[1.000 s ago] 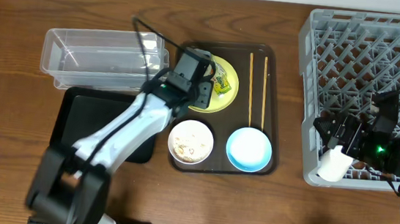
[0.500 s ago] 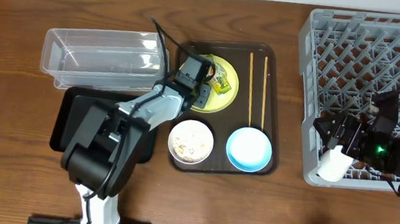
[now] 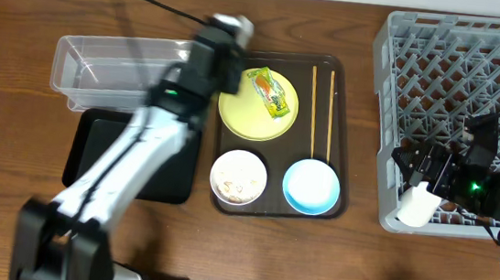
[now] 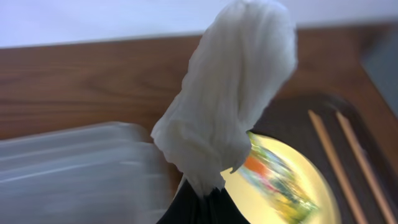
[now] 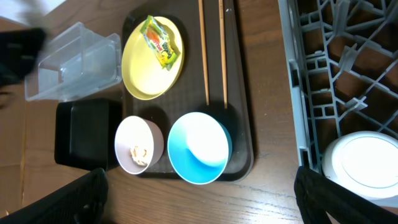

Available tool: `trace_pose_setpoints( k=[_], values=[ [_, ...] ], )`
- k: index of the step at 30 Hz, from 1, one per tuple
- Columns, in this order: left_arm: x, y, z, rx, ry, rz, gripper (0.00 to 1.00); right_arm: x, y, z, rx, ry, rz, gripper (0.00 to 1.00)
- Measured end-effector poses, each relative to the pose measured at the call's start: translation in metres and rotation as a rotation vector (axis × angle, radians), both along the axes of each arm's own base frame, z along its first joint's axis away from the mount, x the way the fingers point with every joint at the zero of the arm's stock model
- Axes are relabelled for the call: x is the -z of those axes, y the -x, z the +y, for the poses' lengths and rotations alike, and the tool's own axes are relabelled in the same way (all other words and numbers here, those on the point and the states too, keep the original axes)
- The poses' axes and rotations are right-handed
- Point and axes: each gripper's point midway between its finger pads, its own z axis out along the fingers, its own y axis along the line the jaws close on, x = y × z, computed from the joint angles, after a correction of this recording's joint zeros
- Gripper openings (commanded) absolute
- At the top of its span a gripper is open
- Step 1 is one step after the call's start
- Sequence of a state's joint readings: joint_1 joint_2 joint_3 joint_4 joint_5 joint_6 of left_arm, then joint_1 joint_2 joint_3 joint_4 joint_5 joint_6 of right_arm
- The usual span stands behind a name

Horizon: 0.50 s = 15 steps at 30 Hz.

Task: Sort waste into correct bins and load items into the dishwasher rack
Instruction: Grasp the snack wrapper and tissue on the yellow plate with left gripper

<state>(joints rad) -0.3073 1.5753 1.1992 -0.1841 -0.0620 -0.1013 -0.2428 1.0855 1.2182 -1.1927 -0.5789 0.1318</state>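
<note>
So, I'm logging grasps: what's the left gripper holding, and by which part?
The crumpled white tissue, pinched at its bottom end by the left gripper; the rest sticks up free.

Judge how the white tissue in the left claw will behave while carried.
The tissue looks soft and crumpled, so probably floppy and very light. Pinched only at its lower end by the left claw, it may sway, and could cling on release.

Bright even light; background behind the tissue blurred
</note>
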Motion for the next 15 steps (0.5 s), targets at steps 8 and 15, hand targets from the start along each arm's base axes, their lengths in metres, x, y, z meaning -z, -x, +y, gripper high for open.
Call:
trace_pose_setpoints(
  k=[8,15],
  values=[
    [0.069,-0.01,0.098,-0.223,-0.052,0.193,0.56,0.0,0.0,0.0,0.001,0.002,0.002,0.93],
    [0.063,-0.007,0.054,-0.09,0.018,0.185,0.62,0.002,0.003,0.0,0.001,-0.001,0.015,0.94]
  ],
)
